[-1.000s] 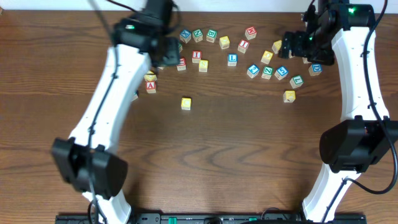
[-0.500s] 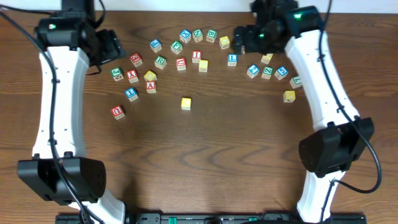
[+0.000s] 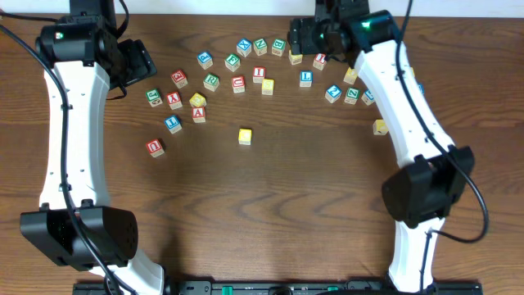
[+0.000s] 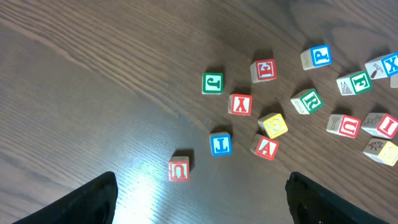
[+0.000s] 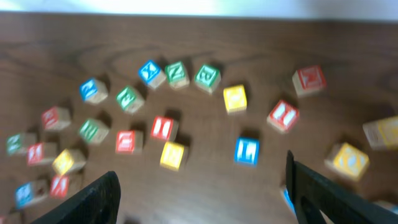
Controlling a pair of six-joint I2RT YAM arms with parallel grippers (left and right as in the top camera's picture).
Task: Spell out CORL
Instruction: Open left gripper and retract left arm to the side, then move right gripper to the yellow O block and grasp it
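Wooden letter blocks, small painted cubes in red, blue, green and yellow: scattered loose on the brown wood-grain table, no four lined up as a word.

Left gripper: black fingers spread wide, nothing between them. The red U block lies just ahead of the gap between the fingertips. The blue single-letter block and red A block lie a little further ahead. The green J block and red Y block lie beyond those.

Right gripper: black fingers spread wide, nothing between them; this view is blurred and most letters are unreadable. The blue-lettered block and plain yellow-faced block lie just ahead of the fingertips, with more blocks in an arc beyond.

Lone yellow block: stands by itself, well apart from both pairs of fingers.
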